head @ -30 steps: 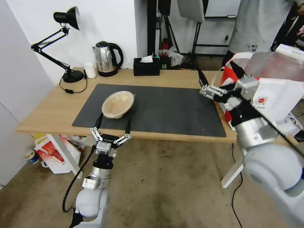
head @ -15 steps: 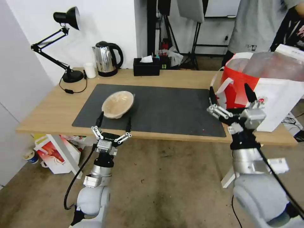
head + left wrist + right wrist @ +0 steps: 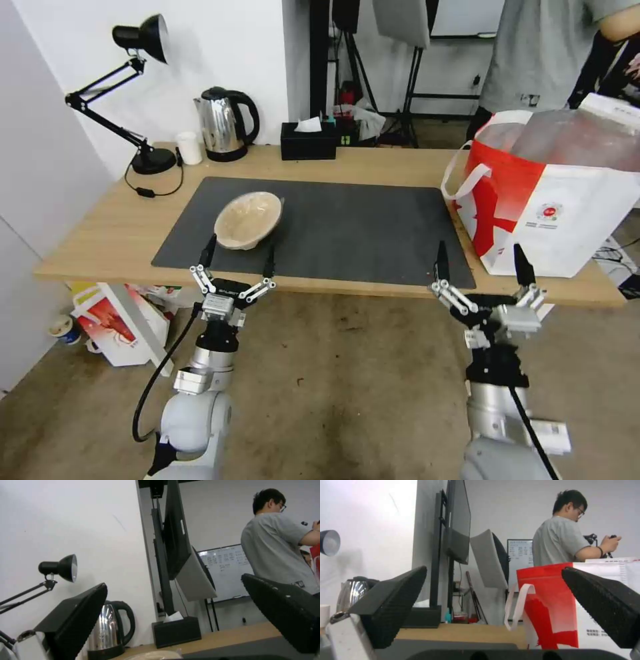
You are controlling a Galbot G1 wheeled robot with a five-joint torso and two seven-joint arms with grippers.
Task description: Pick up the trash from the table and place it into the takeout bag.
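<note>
Both tools (image 3: 238, 258) (image 3: 480, 263) open; bag (image 3: 560, 220) logo unreadable.

Take the mat (image 3: 313, 230) on your table (image 3: 100, 233) as the landmark: the shallow bowl (image 3: 248, 219) sits tilted on its near-left part, and the takeout bag (image 3: 553, 200) stands just off its right edge, at the table's right end. Behind the mat along the far edge you have the tissue box (image 3: 308, 140) at the middle, then leftward the kettle (image 3: 225, 123), the small cup (image 3: 190, 147) and the lamp (image 3: 133, 87). In front of the mat, off the table's near edge, your left gripper (image 3: 239, 261) hangs before the bowl with fingers spread, and your right gripper (image 3: 481, 267) hangs below the mat's near-right corner, likewise spread.
</note>
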